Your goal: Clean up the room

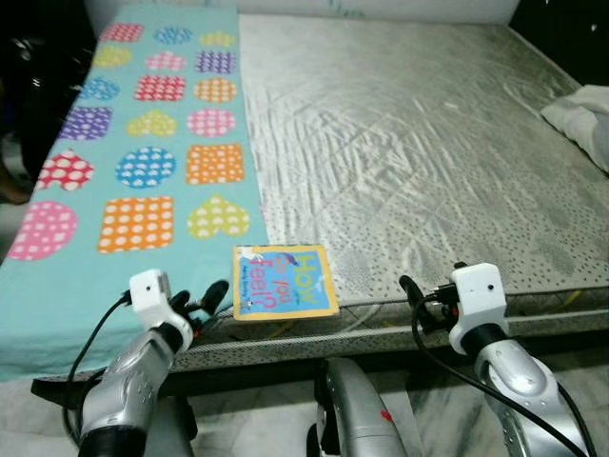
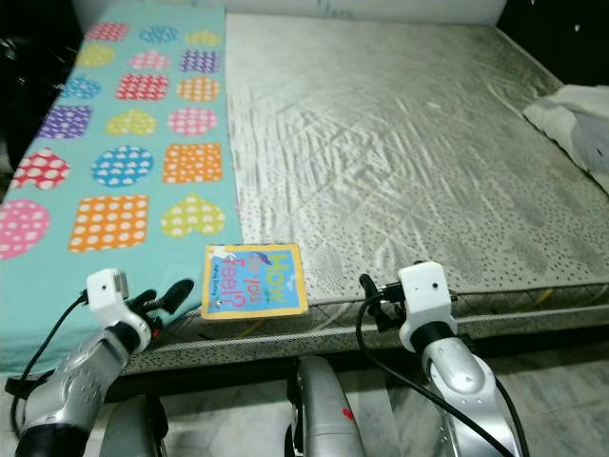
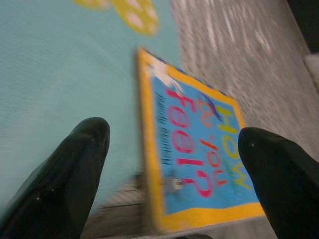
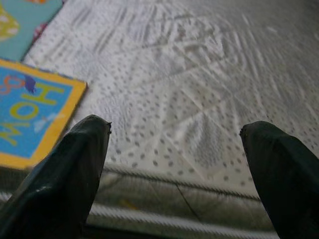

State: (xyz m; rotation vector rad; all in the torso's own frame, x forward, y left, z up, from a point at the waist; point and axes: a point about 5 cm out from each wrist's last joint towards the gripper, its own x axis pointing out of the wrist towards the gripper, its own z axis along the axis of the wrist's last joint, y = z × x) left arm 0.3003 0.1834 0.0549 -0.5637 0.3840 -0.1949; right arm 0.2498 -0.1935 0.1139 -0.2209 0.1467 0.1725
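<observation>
A thin children's book (image 1: 284, 281) with a yellow border and blue cover is lying flat at the near edge of the bed (image 1: 428, 162), just ahead of and slightly to the right of the left claw (image 1: 202, 300). In the left wrist view the book (image 3: 199, 159) is being framed between the two spread black fingers (image 3: 75, 174), which are gaping wide with nothing held.

The right claw (image 1: 419, 295) is being held well to the right of the book, at the mattress edge; its fingers (image 4: 75, 169) are likewise parted wide and holding nothing.

Handling, as judged: the book is likely light and stiff, probably board-paged, with a glossy cover that may be slippery. Lying flush on the bed, it is offering little for fingers to get under. The near edge, which appears to be reaching or slightly overhanging the mattress rim, is being judged the best place to be pinched, one finger above and one below.

Surroundings: a teal blanket (image 1: 133, 171) printed with dotted hearts and squares is lying beyond and to the left of the left claw, its edge touching or passing under the book's left side; which cannot be told. A white pillow (image 1: 582, 119) is lying far beyond the right claw. Nothing is standing between the left claw and the book, though the blanket could be caught in the pinch.
</observation>
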